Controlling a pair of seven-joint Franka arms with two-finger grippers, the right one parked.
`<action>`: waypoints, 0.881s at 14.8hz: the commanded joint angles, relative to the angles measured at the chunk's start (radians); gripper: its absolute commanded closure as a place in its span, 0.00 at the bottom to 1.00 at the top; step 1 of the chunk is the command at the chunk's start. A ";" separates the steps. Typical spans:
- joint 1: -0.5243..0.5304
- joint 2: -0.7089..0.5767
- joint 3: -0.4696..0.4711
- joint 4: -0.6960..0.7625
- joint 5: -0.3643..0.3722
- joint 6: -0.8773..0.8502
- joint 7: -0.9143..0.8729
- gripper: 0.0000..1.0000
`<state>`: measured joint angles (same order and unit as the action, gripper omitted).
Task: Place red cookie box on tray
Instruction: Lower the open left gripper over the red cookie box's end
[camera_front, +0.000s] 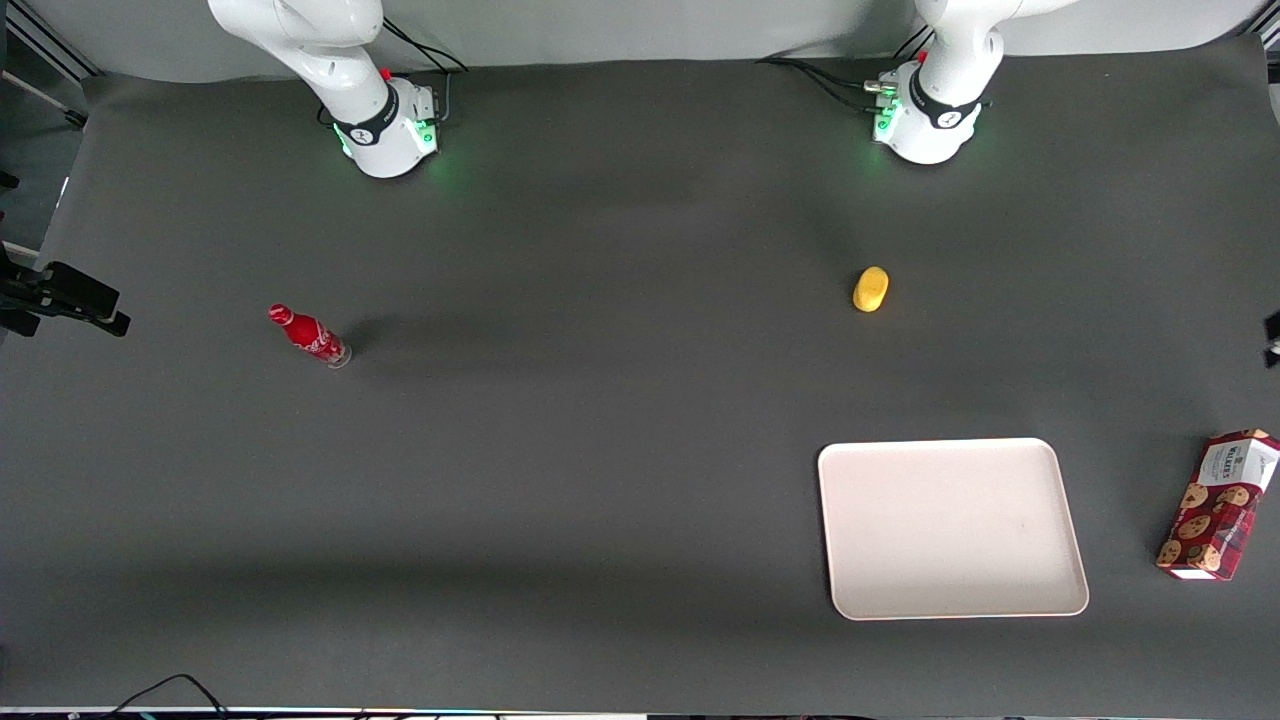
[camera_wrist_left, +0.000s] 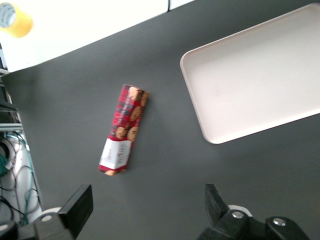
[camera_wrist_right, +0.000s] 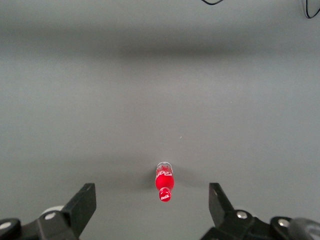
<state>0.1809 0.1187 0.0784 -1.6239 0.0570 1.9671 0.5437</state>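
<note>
Dark grey cloth covers the whole table (camera_front: 600, 480), with pale wall along its far edge. Seen from the left wrist camera, the gripper (camera_wrist_left: 150, 210) hangs high above the cloth with its fingers (camera_wrist_left: 77, 205) spread wide and nothing between them; in the front view only the tip of its fingers shows at the right edge, besides the arm's base.

Closest under it lies the box (camera_wrist_left: 124, 130), flat on its long side on the bare cloth, white label end toward the gripper. It touches nothing. Just beside it, with a strip of cloth between, sits the tray (camera_wrist_left: 200, 115), empty. From the front the box (camera_front: 1220, 505) lies at the working arm's end of the table, very near the table's edge, and the tray (camera_front: 835, 530) is beside it toward the middle. A yellow lump (camera_front: 871, 289), possibly a lemon or sponge, rests farther from the front camera than the tray. A red bottle (camera_front: 310, 335) stands well off toward the parked arm's end.

Nothing is grasped yet. The box lies skewed to the finger line, so a descent without turning the wrist could catch it cornerwise and spin it. Being so near the edge, a nudge outward might push it off the table. A grip near one end would let the long carton droop and clip the tray rim.
</note>
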 joint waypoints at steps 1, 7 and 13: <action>0.083 0.178 0.024 0.112 -0.124 0.049 0.273 0.00; 0.163 0.533 0.026 0.373 -0.167 0.082 0.418 0.00; 0.167 0.689 0.043 0.375 -0.164 0.243 0.469 0.00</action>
<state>0.3431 0.7333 0.1096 -1.2965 -0.0953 2.1885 0.9625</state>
